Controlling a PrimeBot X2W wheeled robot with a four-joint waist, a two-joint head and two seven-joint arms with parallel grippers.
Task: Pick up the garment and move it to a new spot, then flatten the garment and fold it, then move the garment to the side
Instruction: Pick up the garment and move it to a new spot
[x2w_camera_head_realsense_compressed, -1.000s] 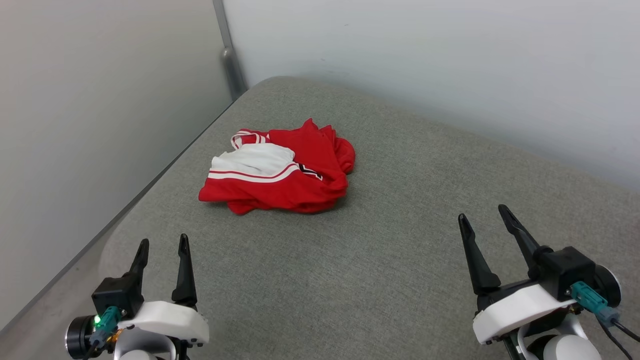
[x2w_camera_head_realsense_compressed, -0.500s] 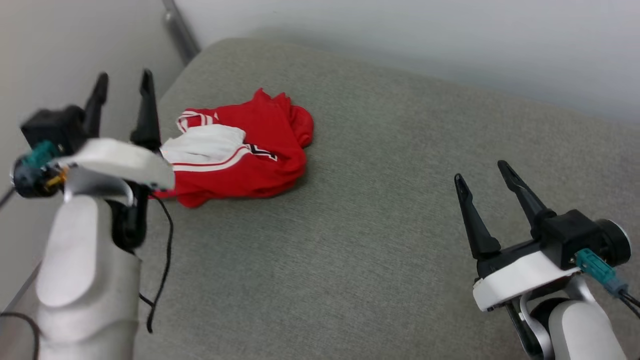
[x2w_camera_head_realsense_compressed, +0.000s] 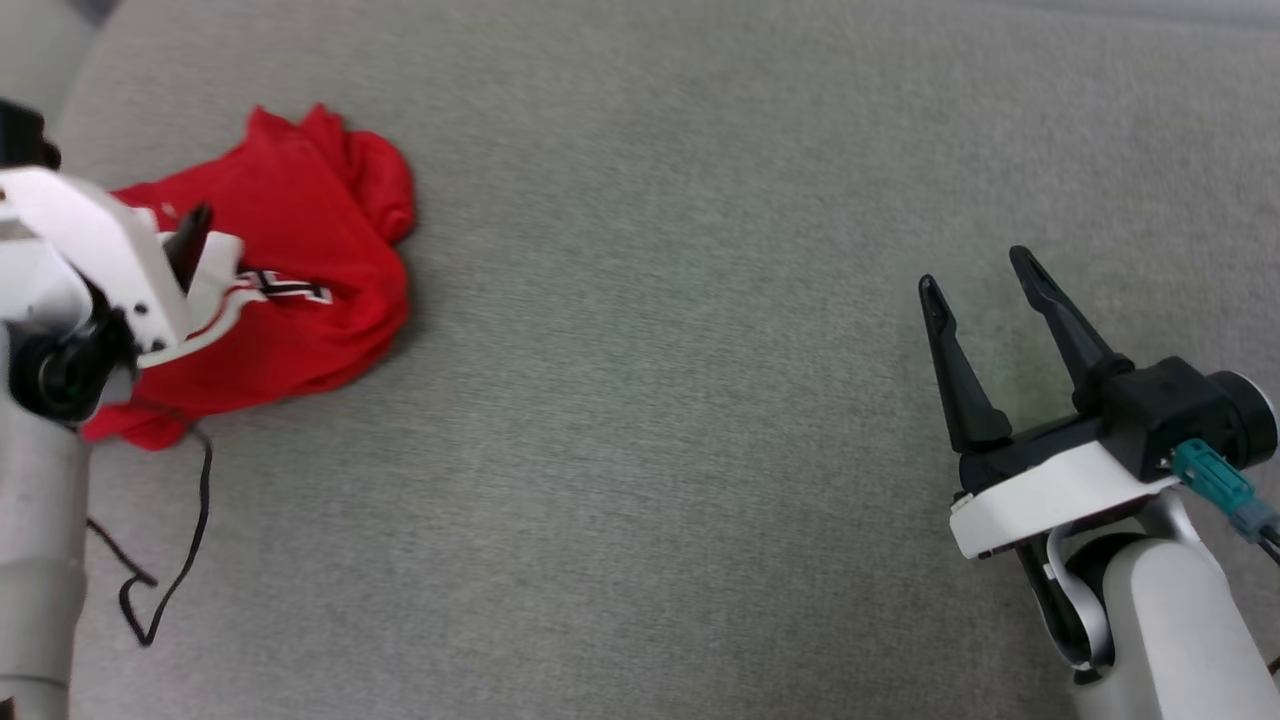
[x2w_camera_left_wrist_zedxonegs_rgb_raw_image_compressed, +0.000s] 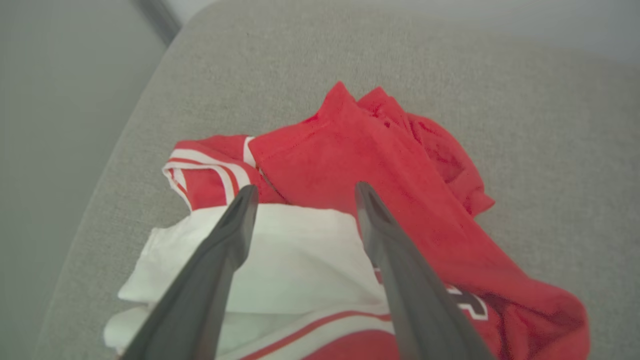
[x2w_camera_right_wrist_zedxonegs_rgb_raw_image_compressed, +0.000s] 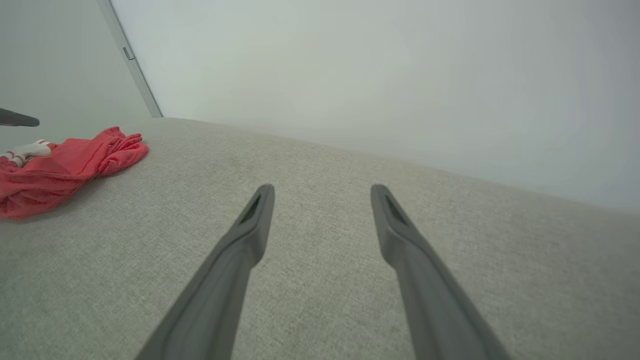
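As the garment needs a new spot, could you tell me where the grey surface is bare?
The widest bare stretch of the grey surface lies between the garment and the open right end effector. The robot's left is crowded: the open left end effector hangs over the crumpled garment near the surface's edge, with a black cable trailing.

garment (x2w_camera_head_realsense_compressed: 310, 250): red t-shirt with a white sleeve, red-and-white striped trim, black white-edged print
state: crumpled in a loose heap, not flat
place: 10 o'clock of the head view, on grey cushion (x2w_camera_head_realsense_compressed: 640, 420)
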